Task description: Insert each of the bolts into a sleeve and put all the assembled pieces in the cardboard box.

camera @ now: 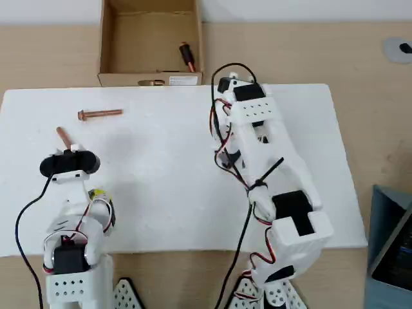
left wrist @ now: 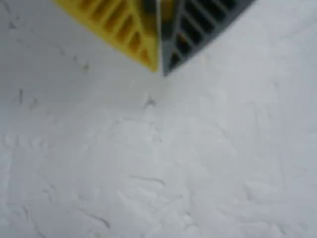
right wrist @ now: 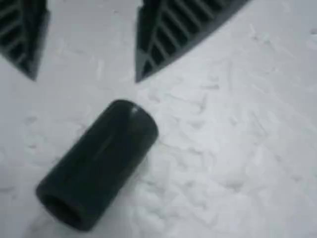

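Sleeve, black, lying on its side on the white mat, just beside the right gripper.
Long axis slants away from that gripper's parted fingers, one end towards them. Left gripper: fingers pressed together.

Light wooden table, mostly covered by a white textured sheet. Small grey round disc near the table's far right corner. Blue-grey bin off the near right edge. Pale strip beyond the far edge. Soft, even lighting.
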Robot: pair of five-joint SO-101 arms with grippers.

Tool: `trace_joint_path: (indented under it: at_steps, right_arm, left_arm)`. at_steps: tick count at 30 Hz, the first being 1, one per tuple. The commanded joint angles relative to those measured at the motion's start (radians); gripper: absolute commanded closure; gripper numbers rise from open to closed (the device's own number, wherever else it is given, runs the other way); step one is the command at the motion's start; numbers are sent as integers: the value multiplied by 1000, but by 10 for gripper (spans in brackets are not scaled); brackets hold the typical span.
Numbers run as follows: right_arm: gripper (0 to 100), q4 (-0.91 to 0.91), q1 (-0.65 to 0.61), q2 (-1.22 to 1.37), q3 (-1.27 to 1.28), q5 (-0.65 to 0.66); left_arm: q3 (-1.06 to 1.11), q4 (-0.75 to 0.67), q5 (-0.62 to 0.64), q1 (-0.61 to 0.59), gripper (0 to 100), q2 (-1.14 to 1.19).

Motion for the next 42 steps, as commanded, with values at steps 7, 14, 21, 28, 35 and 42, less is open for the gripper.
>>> trace_joint_path:
  at_steps: [7, 14, 21, 28, 35, 42]
  right_arm:
    - [792, -80, -44, -2, -53, -12]
    - [796, -112, -41, 50, -54, -12]
    - [796, -114, -38, 154, -110, -37]
    - [797, -109, -36, 232, -186, -38]
    - [870, -109, -36, 248, -183, -37]
    - [987, -80, -36, 248, -183, -29]
  left_arm:
    - [-6, 5, 2, 3, 998, -7]
    - [-6, 5, 2, 3, 998, -7]
    - [-6, 5, 2, 3, 998, -7]
    - [-6, 5, 2, 3, 998, -7]
    - [-6, 5, 2, 3, 998, -7]
    - [-6, 5, 2, 3, 998, -7]
